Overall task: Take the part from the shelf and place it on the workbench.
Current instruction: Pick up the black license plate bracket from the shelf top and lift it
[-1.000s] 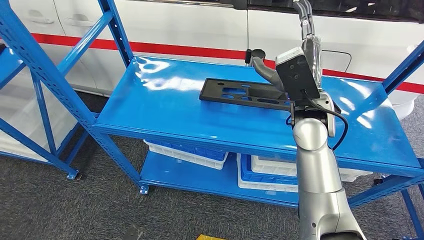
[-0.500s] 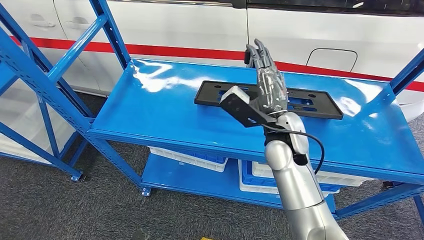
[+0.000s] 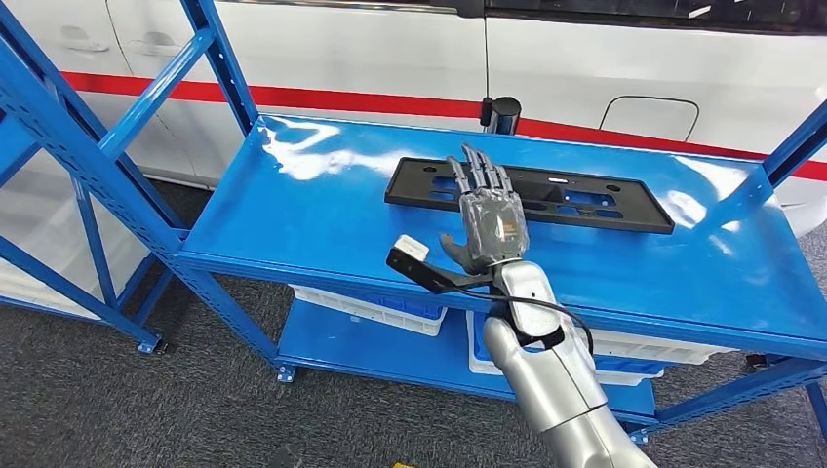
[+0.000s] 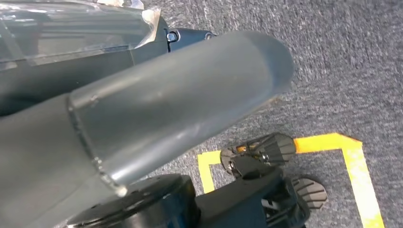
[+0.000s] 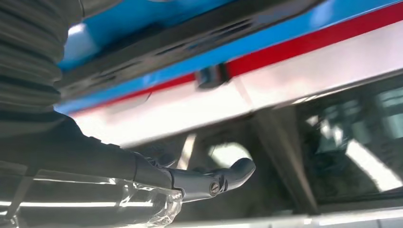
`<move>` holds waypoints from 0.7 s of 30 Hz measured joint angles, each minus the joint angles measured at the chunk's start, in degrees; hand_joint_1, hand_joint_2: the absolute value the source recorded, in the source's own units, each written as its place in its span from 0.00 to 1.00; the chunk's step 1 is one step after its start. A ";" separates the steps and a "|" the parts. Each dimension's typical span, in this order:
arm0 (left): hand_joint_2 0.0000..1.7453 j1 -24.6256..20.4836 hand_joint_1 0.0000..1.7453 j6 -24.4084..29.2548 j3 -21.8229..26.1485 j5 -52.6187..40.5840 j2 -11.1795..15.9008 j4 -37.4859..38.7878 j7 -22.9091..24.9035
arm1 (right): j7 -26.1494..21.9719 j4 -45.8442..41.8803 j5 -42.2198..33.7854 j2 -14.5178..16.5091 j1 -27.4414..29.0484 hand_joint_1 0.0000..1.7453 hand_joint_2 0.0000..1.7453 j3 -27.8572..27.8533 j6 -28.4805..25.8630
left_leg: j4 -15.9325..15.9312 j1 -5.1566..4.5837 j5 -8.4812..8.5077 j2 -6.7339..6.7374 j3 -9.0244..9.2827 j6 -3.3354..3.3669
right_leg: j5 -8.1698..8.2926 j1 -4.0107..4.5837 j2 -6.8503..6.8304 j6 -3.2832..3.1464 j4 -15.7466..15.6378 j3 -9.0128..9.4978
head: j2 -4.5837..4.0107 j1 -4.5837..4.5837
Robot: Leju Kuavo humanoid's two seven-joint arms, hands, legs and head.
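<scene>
A long flat black part (image 3: 585, 207) with several cut-outs lies on the top of the blue shelf (image 3: 322, 214), towards its back. My right hand (image 3: 488, 219) hovers over the part's near left portion with fingers straight and spread, back of the hand up, holding nothing. In the right wrist view the part (image 5: 190, 40) shows as a dark blurred strip on blue beyond my fingers (image 5: 209, 178). My left hand (image 4: 157, 109) hangs low over the grey carpet, thumb extended, with nothing in it.
A black cylinder (image 3: 504, 114) stands at the shelf's back edge behind the part. White and blue bins (image 3: 366, 304) sit on the lower shelf. A white vehicle (image 3: 341, 49) with a red stripe is right behind. Blue uprights (image 3: 98, 166) frame the left; yellow floor tape (image 4: 351, 161) lies below.
My right arm has come down from a raised pose, and the hand has turned palm-down and moved left over the part's near edge. The view also shifted slightly early on.
</scene>
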 joint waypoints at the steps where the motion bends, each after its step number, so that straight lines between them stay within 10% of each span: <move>1: 0.00 -0.27 0.00 0.15 0.02 0.07 -0.33 0.00 0.29 | 1.93 2.09 2.85 0.07 -0.51 0.00 1.00 0.29 -2.27 | 0.00 -0.03 0.00 0.00 0.00 0.00 | 0.00 -0.02 0.00 0.00 0.00 0.00 | 0.00 0.01; 21: 0.00 -1.32 0.00 -1.39 1.75 1.53 -2.90 0.00 -0.04 | 16.10 28.06 6.28 0.10 -11.88 0.00 1.00 -2.97 -6.73 | 0.04 -0.09 0.00 0.02 0.09 0.01 | 0.01 -0.08 0.01 0.01 0.00 0.06 | 0.00 0.01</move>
